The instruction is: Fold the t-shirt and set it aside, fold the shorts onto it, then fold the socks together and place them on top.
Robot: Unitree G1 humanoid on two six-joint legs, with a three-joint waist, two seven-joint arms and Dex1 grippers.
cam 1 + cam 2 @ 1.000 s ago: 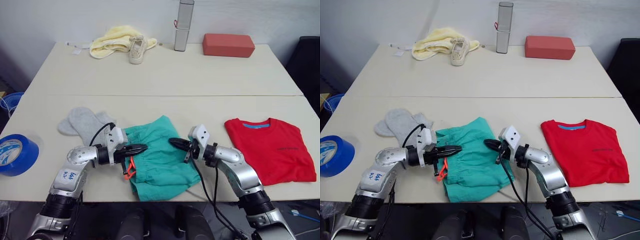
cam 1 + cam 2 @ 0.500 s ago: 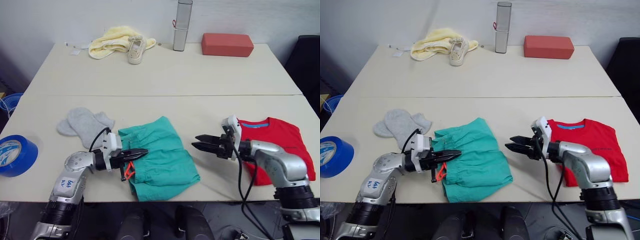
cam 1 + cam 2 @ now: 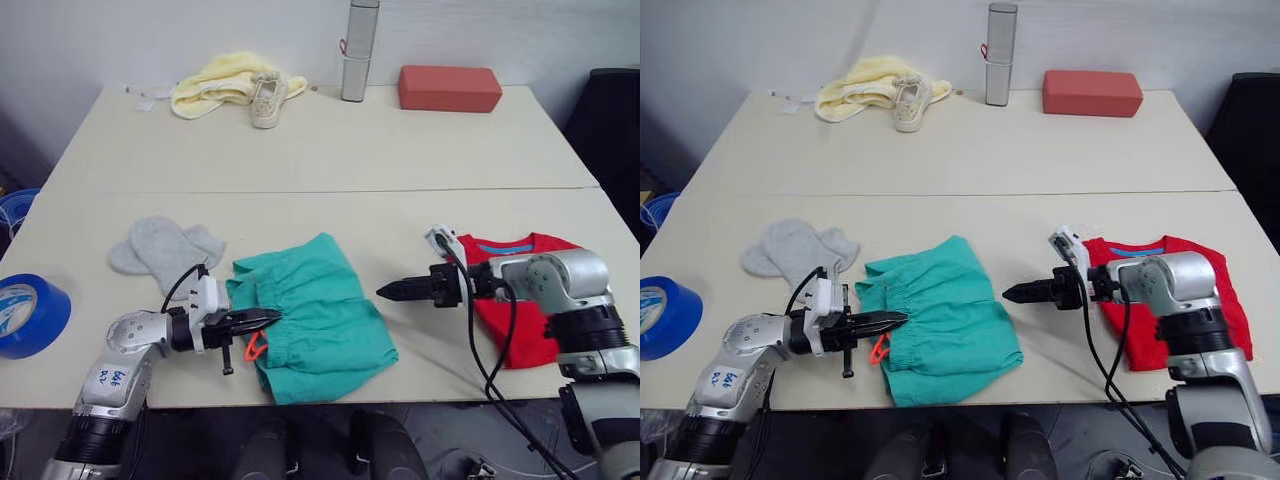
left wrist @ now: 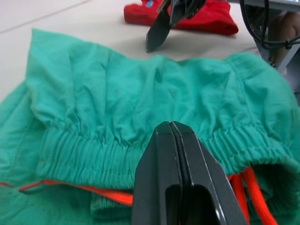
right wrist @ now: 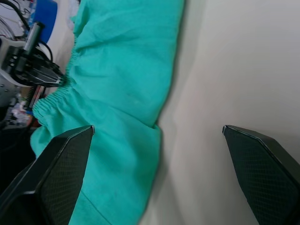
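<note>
shorts [image 3: 315,320] folded on table [image 3: 330,150], left end effector [image 3: 262,319] at waistband

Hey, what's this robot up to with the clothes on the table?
It is tidying laundry. The red t-shirt already lies folded on its right side. The left gripper, fingers shut, rests at the waistband of the green shorts, lying in the middle. The right gripper is open, above bare table between shorts and shirt. The grey socks lie untouched to the left.
</note>
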